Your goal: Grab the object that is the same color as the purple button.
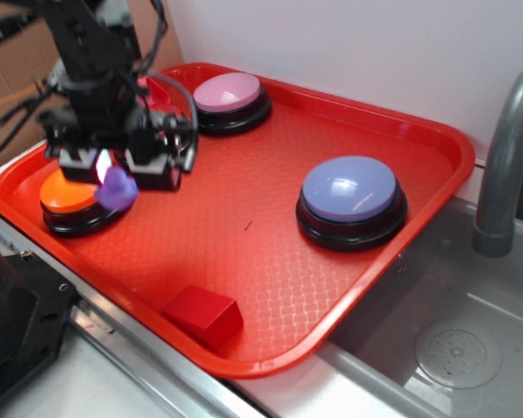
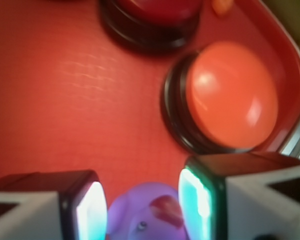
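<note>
The object, a small purple toy duck (image 1: 117, 188) with a red beak, hangs between my fingers just over the near edge of the orange button (image 1: 68, 195). My gripper (image 1: 113, 172) is shut on the duck at the left of the red tray (image 1: 270, 348). In the wrist view the duck (image 2: 142, 217) fills the gap between the two glowing pads (image 2: 92, 212), with my gripper (image 2: 145, 207) above bare tray floor. The purple button (image 1: 349, 190) stands apart at the right of the tray.
A pink button (image 1: 229, 91) stands at the back and a red button (image 2: 155, 12) behind the arm. The orange button (image 2: 230, 95) lies close ahead in the wrist view. A red block (image 1: 202, 313) sits near the front rim. A sink and grey faucet (image 1: 506, 165) lie to the right.
</note>
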Tool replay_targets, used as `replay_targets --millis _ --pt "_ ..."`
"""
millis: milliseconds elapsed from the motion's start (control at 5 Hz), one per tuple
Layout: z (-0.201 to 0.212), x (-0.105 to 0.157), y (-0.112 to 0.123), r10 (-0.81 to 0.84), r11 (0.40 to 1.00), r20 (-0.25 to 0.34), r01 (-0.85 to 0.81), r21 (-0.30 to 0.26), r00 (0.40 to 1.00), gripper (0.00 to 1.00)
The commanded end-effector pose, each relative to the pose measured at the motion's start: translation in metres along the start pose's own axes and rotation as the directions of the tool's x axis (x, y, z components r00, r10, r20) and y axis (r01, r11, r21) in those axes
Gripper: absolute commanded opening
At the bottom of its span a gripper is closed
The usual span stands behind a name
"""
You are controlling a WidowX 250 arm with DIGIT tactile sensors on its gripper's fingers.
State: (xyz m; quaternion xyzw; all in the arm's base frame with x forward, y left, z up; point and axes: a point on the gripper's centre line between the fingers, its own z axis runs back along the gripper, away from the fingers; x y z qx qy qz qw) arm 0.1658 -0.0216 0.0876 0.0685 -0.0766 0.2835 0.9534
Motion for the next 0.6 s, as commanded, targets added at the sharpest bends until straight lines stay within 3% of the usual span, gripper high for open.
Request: replay_targets --millis 0,400 --pt "0.08 0.045 -0.003 -0.38 0.919 -0.041 0.372 -0.132 0.924 0.0" --pt "0.098 0.065 0.005 -0.341 0.919 0.035 0.341 -0.198 0.939 0.0"
